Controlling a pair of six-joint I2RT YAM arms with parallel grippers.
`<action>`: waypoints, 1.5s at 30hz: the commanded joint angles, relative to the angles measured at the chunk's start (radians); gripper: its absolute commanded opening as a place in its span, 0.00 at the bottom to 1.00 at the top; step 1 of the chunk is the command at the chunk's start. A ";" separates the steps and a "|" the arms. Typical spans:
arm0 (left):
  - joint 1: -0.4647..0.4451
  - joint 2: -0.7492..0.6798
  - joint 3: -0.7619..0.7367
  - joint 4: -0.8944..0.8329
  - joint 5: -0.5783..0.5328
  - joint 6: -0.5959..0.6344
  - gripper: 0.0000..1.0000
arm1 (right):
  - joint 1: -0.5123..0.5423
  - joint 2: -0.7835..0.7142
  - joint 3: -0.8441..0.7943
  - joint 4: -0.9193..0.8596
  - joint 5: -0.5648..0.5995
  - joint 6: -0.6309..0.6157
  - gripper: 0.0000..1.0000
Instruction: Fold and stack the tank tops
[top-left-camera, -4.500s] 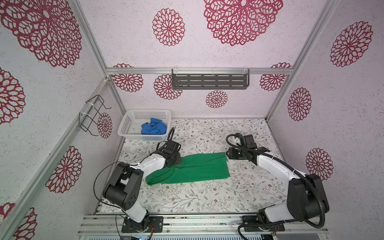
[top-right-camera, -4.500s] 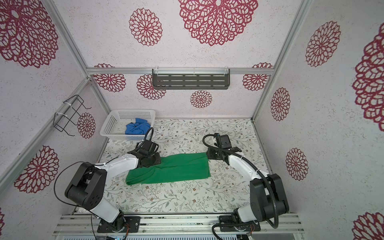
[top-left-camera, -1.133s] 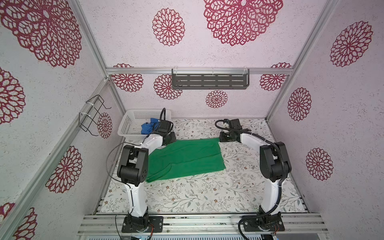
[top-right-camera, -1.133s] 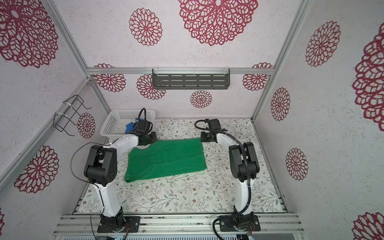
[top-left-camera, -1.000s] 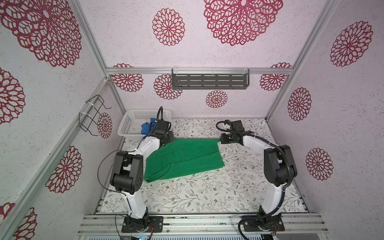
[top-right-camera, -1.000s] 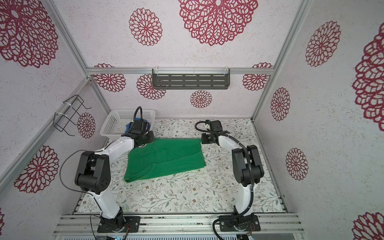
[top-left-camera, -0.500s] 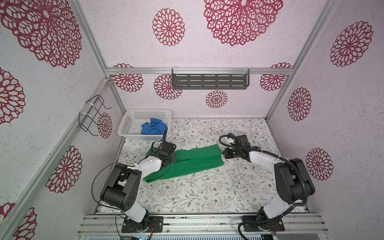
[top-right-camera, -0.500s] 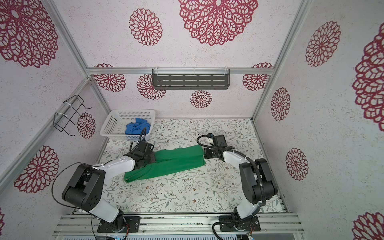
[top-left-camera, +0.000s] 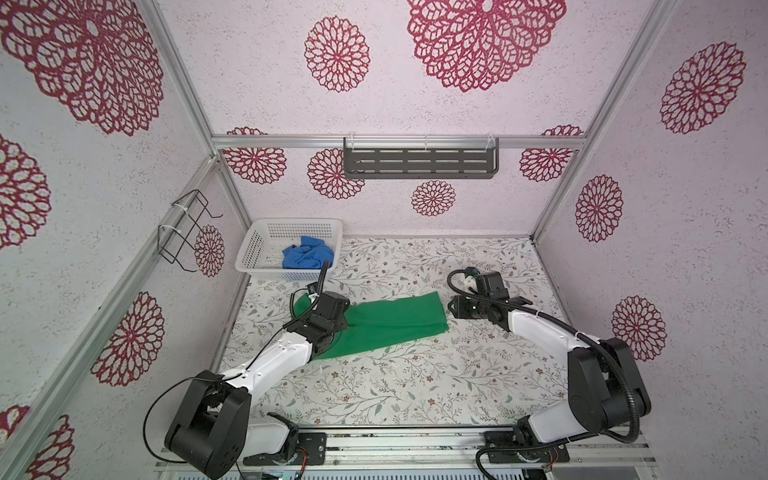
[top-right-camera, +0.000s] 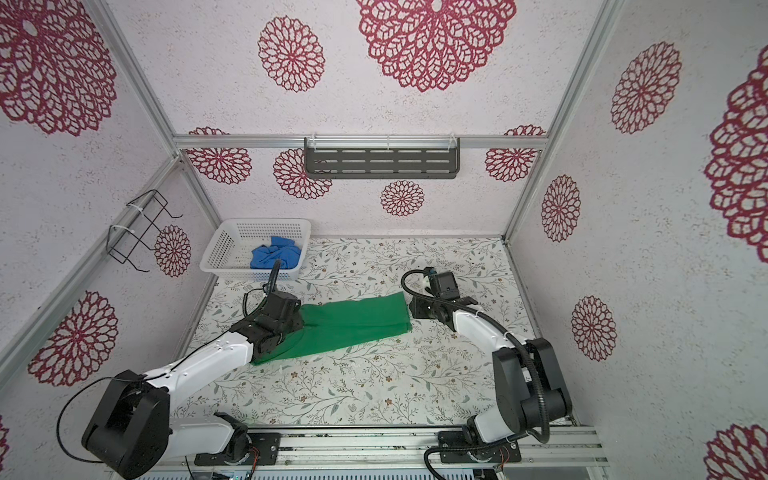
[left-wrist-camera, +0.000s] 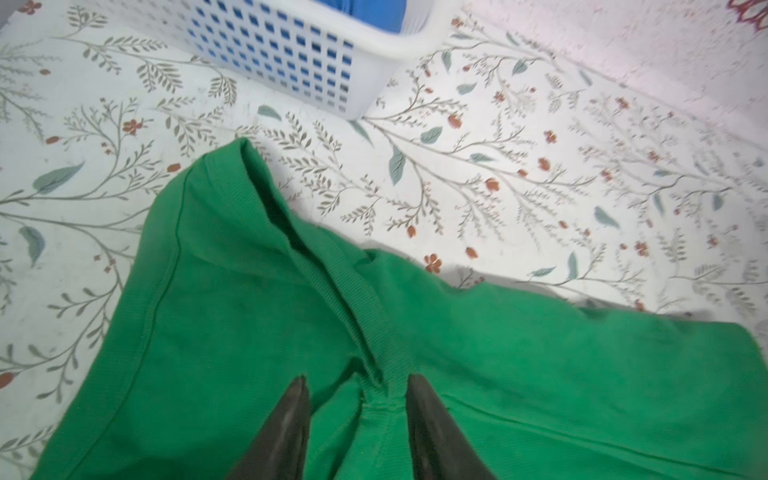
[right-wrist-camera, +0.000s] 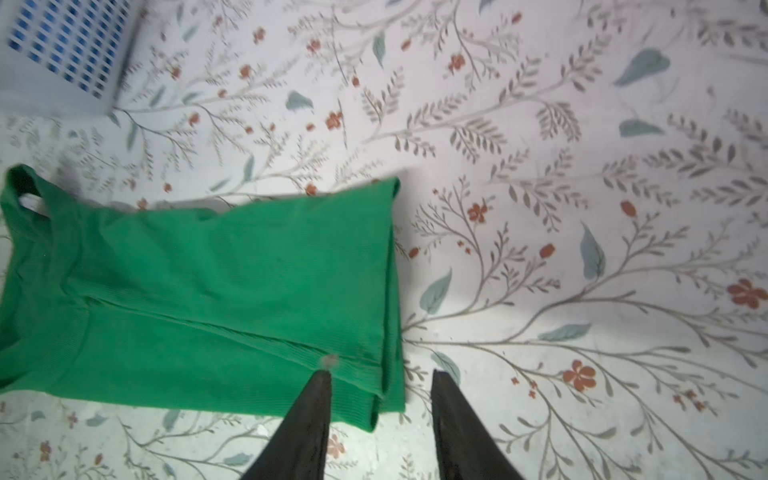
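- Both grippers are now spread, no longer pinching: left gripper (left-wrist-camera: 357, 377) straddles the strap seam of the green tank top (top-left-camera: 395, 322), right gripper (right-wrist-camera: 381, 372) sits at its hem corner
- Wider a second ago, it lies folded lengthwise on the table (top-left-camera: 415, 374); first fold looks done
- Blue tank top (top-left-camera: 307, 257) waits crumpled in the white basket (top-left-camera: 257, 249); nothing blocks the cloth

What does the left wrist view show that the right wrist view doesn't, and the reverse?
Only the left wrist view: the open left gripper astride the ribbed band of the green tank top, and the blue tank top over the rim of the white basket. Only the right wrist view: the open right gripper at a corner of the green top's straight hem end, one finger over cloth, one over bare floral table. Both: the green top, the basket, the table.
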 joint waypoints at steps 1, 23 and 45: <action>0.013 0.080 0.055 -0.021 0.038 -0.005 0.38 | 0.033 0.066 0.053 -0.022 0.046 0.061 0.42; 0.052 0.254 -0.122 0.158 0.193 -0.145 0.00 | 0.056 0.320 0.040 0.088 0.057 0.115 0.32; -0.061 0.909 0.705 -0.098 0.528 0.151 0.13 | 0.623 -0.286 -0.395 -0.165 0.090 0.484 0.38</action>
